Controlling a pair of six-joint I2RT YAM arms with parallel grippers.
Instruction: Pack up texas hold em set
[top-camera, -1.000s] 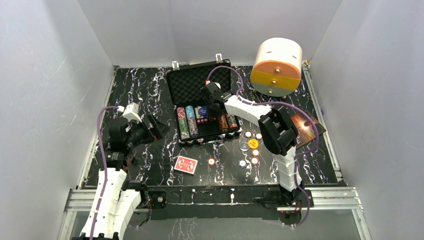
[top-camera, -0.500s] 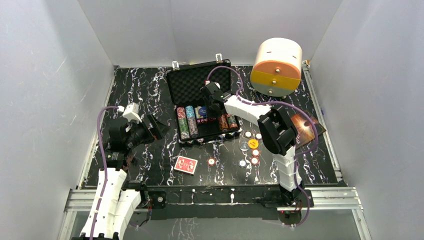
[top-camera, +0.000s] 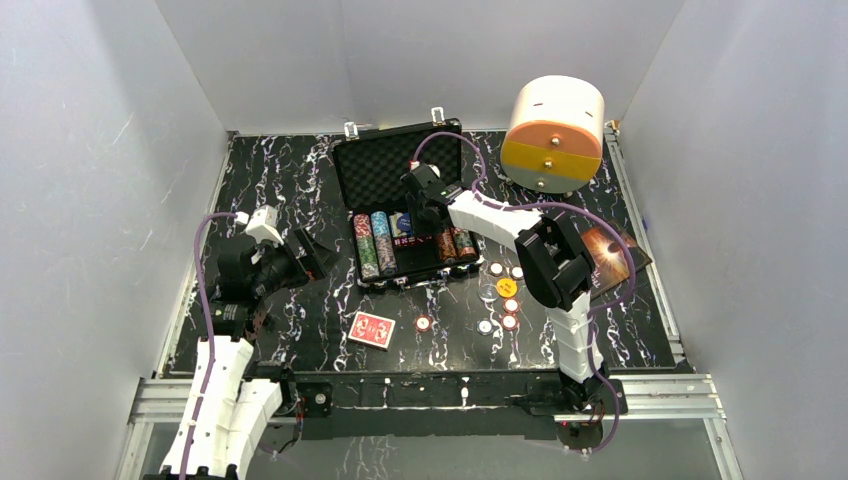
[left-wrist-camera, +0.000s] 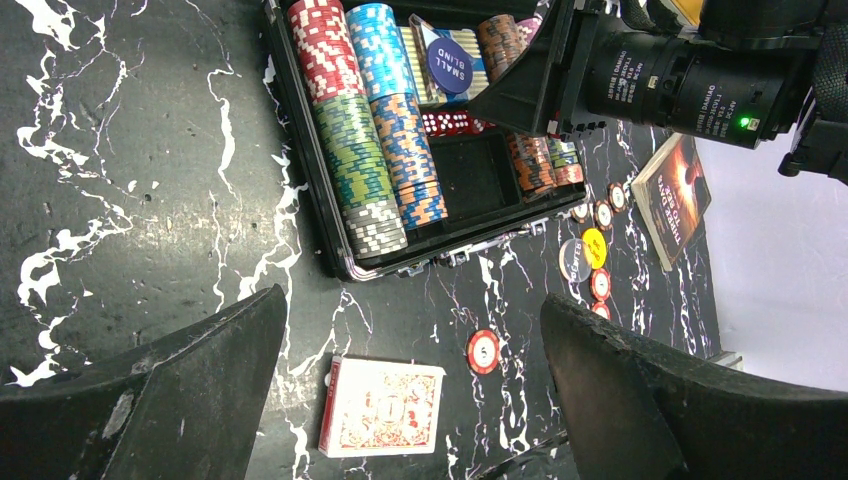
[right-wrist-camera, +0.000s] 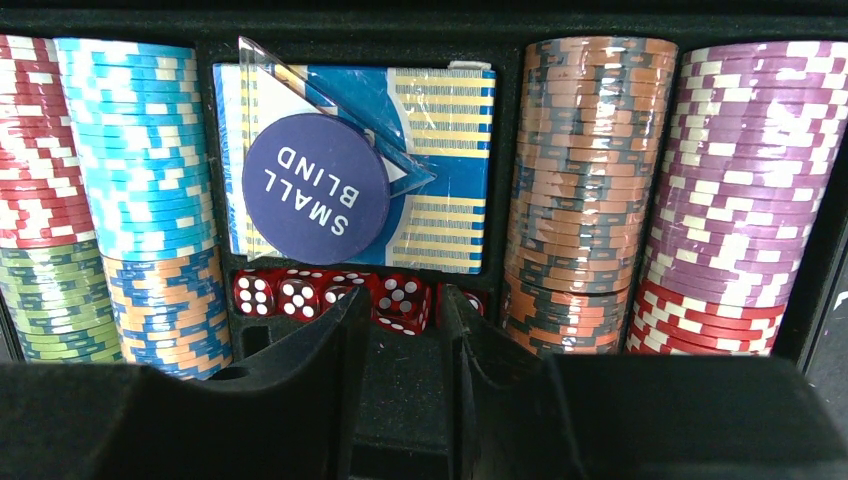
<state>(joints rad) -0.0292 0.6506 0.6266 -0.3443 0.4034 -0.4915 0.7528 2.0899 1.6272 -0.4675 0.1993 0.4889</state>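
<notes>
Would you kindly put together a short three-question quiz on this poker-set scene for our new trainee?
1. True or false: the left gripper is open and holds nothing.
2. Relative to the case, where is the card deck? A) inside it; B) on the table in front of it; C) behind it.
3. Fill in: the blue disc in the case reads "SMALL ____".

Key: 1 true; 2 B; 3 blind.
</notes>
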